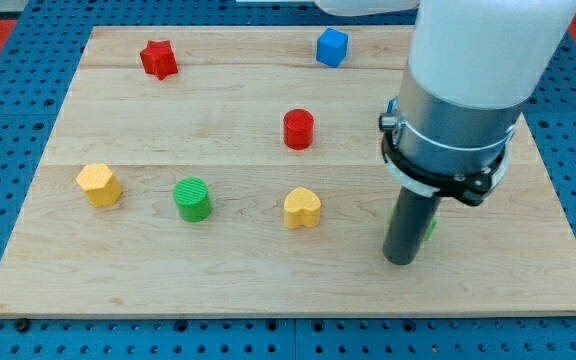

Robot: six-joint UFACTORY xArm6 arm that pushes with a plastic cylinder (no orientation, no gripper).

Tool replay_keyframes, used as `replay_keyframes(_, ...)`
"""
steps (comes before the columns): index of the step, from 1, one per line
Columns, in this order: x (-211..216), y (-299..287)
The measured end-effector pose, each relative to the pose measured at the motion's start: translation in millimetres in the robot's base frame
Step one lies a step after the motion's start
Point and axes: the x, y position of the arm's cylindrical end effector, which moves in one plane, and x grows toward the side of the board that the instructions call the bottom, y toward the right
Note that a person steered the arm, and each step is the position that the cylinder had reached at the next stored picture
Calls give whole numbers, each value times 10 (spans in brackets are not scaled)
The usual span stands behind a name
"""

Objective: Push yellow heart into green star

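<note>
The yellow heart (303, 207) lies on the wooden board (268, 280), below the middle of the view. My tip (400, 261) rests on the board to the right of the heart, apart from it. A small sliver of a green block (431, 228) shows just behind the rod's right side. Its shape is hidden by the rod, so I cannot tell whether it is the green star. No other star-shaped green block is in view.
A green cylinder (193, 198) stands left of the heart and a yellow hexagon (99, 184) further left. A red cylinder (298, 129) is above the heart. A red star (158, 58) and a blue cube (332, 46) are near the top edge.
</note>
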Motion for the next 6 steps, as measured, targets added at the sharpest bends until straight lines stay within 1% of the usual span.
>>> replay_keyframes(1,69,-365)
replay_keyframes(2,162,-1176)
replay_keyframes(3,-72,-1473)
replay_keyframes(4,-409,-1374)
replay_keyframes(5,-609,-1261)
replay_keyframes(6,-455,-696)
